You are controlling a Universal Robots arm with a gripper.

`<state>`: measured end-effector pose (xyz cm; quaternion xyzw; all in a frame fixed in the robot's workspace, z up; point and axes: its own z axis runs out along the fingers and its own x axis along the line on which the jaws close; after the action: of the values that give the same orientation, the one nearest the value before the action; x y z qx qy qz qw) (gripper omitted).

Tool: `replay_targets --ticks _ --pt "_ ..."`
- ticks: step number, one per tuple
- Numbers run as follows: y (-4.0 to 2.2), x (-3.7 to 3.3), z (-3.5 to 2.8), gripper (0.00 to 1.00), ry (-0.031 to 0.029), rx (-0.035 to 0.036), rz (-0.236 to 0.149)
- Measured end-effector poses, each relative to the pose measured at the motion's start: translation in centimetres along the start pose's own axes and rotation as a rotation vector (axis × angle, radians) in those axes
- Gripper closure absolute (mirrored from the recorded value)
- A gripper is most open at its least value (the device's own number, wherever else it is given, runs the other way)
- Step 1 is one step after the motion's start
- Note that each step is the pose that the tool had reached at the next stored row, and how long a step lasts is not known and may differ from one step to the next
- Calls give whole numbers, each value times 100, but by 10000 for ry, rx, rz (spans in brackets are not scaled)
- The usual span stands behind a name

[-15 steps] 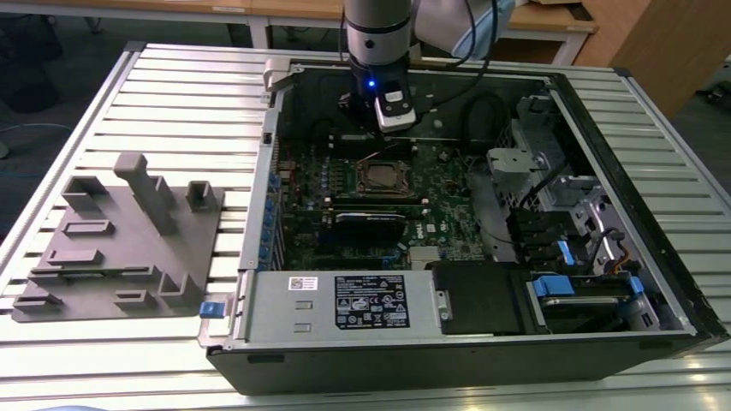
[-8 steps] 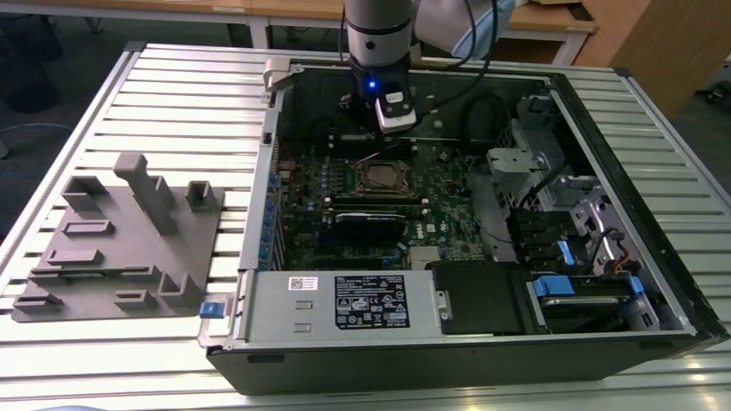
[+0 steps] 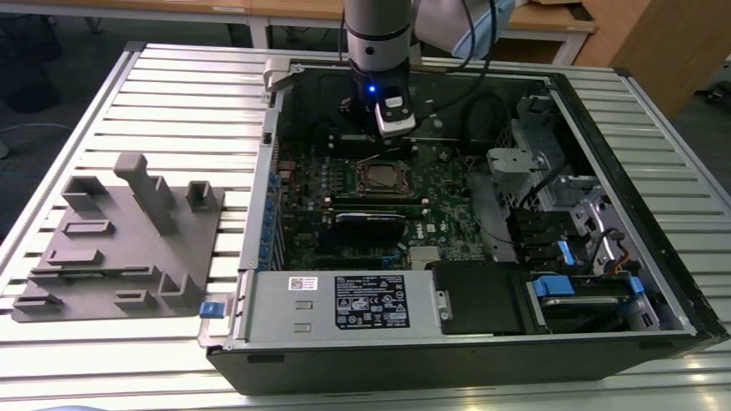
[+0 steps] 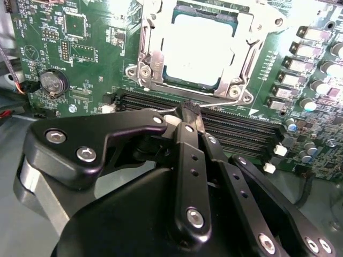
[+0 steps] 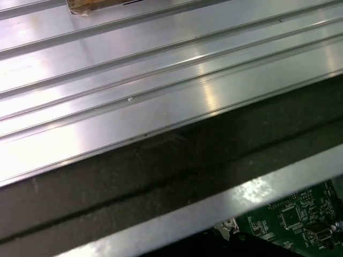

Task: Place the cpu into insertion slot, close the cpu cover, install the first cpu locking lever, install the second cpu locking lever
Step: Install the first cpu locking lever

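Observation:
The cpu (image 4: 198,45), a flat square with a bright silvery top, sits in the insertion slot (image 3: 362,178) on the green motherboard (image 4: 91,32). The cpu cover (image 4: 247,59), a thin silvery frame, lies flat around the chip, whose top shows through the window. My gripper (image 4: 190,110) hangs just beside the socket edge that faces the black memory slots. Its black fingers (image 4: 185,144) meet at the tips with nothing between them. In the exterior view the gripper (image 3: 395,128) is inside the open case, just behind the socket.
Long black memory slots (image 4: 241,128) run under the fingertips, and a coin battery (image 4: 52,82) lies further along the board. A power supply (image 3: 342,300) and drive bays (image 3: 571,282) fill the case front. A grey fixture (image 3: 115,240) stands on the slatted table (image 5: 134,80).

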<state>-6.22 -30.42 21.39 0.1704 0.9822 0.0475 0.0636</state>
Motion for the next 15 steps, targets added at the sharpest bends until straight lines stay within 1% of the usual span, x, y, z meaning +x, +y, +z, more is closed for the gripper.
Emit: replay_targets --ticks 8,15 --pt "28 -84 33 89 -1 1 7" --pt "29 -87 37 89 -2 -1 17"
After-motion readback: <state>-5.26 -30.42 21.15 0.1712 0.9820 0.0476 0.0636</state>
